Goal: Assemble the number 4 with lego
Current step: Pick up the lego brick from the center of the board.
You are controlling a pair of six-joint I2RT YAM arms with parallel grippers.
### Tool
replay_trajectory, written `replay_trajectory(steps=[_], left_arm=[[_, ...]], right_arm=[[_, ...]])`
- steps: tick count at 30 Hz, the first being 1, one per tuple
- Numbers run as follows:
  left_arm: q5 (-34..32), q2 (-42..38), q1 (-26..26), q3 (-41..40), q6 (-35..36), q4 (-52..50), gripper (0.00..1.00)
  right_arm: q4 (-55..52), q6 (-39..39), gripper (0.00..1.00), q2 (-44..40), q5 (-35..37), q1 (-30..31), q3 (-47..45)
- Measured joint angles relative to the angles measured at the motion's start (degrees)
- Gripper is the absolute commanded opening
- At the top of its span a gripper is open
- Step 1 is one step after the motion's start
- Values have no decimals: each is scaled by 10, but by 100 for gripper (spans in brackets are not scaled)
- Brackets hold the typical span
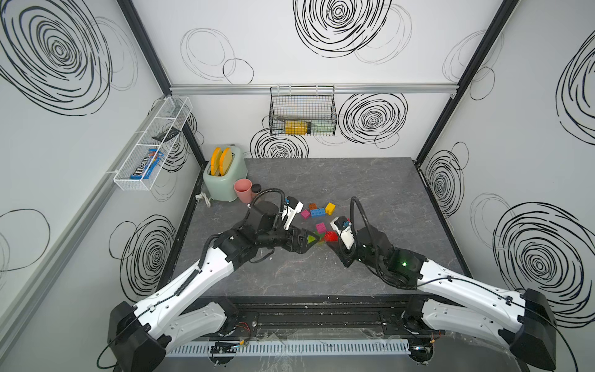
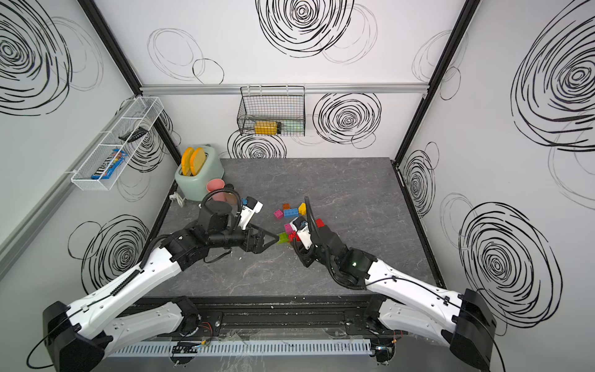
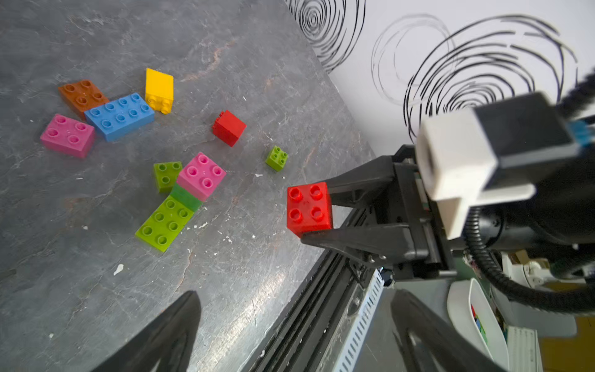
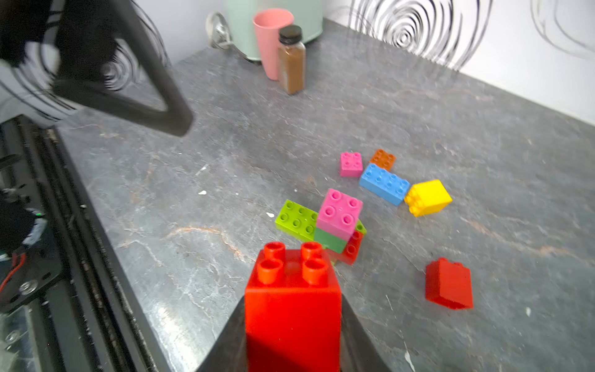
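My right gripper (image 4: 293, 306) is shut on a square red lego brick (image 4: 293, 299), one finger on each side. The left wrist view shows that held red brick (image 3: 309, 206) beside the cluster. The cluster is a long lime brick (image 3: 164, 224), a pink brick (image 3: 201, 175) stacked on a green one (image 3: 186, 198), and a small lime brick (image 3: 165, 175). A red brick (image 4: 351, 248) lies partly hidden under the stack. Farther back lie a blue brick (image 3: 119, 116), an orange brick (image 3: 83, 95), a yellow brick (image 3: 159, 90) and a pink brick (image 3: 67, 135). My left gripper (image 3: 296, 299) hangs open and empty, left of the cluster.
A loose red brick (image 3: 229, 128) lies on its side and a tiny lime brick (image 3: 277, 157) sits near it. A mint toaster (image 1: 225, 177), pink cup (image 1: 242, 190) and brown spice bottle (image 4: 291, 59) stand at the back left. The black front rail (image 1: 315, 309) borders the table.
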Motion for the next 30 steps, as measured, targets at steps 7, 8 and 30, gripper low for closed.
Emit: replay_trajectory(steps=[7, 8, 30], left_arm=[[25, 29, -7, 12, 12, -33, 84], [31, 31, -8, 11, 9, -32, 83], [72, 37, -30, -10, -54, 18, 27]], right_arm=[[137, -121, 32, -54, -68, 16, -68], [151, -132, 32, -54, -74, 17, -70], [263, -204, 32, 29, -111, 26, -71]])
